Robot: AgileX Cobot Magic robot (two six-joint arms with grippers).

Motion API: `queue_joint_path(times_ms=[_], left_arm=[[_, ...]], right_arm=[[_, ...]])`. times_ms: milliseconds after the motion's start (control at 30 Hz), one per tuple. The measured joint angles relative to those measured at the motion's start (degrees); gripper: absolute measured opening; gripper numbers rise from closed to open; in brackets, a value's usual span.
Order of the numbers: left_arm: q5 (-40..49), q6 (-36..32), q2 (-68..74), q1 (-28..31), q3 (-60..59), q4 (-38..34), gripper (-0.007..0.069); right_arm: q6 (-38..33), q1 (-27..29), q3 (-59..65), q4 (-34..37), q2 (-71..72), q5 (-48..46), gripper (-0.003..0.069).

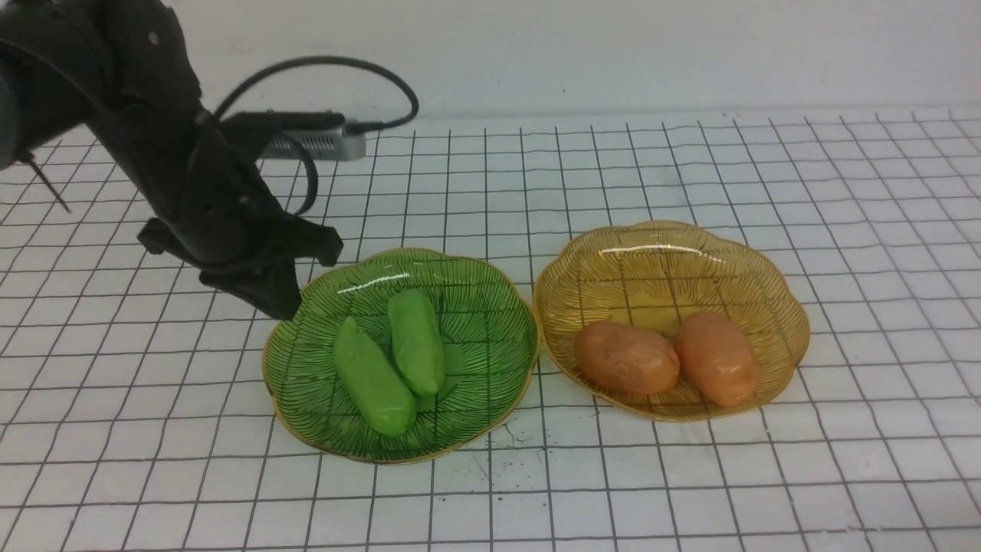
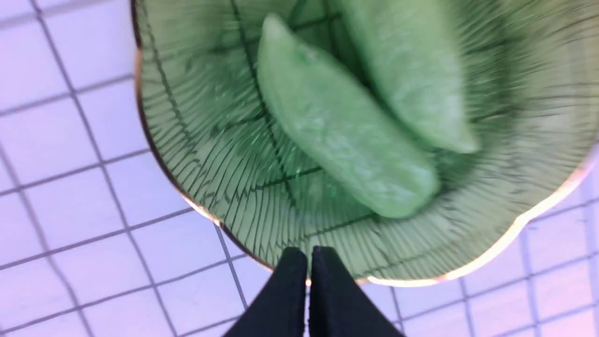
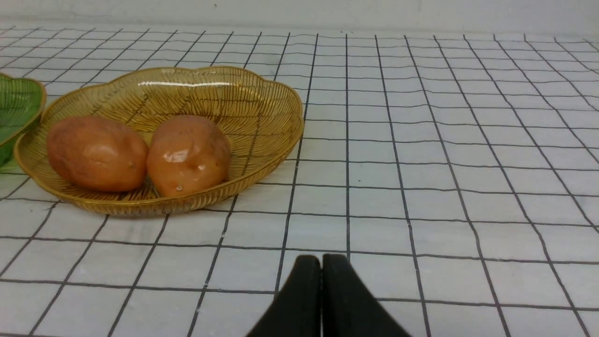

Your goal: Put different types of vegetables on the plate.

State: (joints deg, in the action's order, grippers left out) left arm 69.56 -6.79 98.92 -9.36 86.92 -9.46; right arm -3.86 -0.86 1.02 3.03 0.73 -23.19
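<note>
Gridded table (image 1: 690, 475); left tool (image 1: 285, 310) pinched empty, hiding green plate's (image 1: 490, 383) rim; right tool (image 3: 321, 260) pinched empty

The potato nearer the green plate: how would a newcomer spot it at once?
Find the amber plate, to the right of the green plate on the gridded table. Two orange-brown potatoes lie in it. Take the left potato, lying almost crosswise; the right potato angles toward the front.

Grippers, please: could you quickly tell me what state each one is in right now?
Left gripper: shut, holding nothing, at the green plate's rim.
Right gripper: shut, holding nothing, above the table.
</note>
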Motion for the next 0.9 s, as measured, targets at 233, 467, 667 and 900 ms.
queue_joint_path(times_ms=[233,467,667,900], left_arm=[[0.98,0.0,-12.3,0.0,0.0,0.01,-0.0008],[1.21,0.0,-27.16,0.0,-6.61,2.36,-0.0008],[-8.63,-0.12,-45.81,0.0,-27.96,-2.32,-0.0008],[-36.83,-0.44,-62.06,0.0,-52.65,-10.36,-0.0008]], right_arm=[[0.0,2.24,0.0,0.0,0.0,0.0,-0.0004],[0.0,2.3,0.0,0.0,0.0,0.0,-0.0004],[0.0,2.3,0.0,0.0,0.0,0.0,-0.0004],[0.0,2.3,0.0,0.0,0.0,0.0,-0.0004]])
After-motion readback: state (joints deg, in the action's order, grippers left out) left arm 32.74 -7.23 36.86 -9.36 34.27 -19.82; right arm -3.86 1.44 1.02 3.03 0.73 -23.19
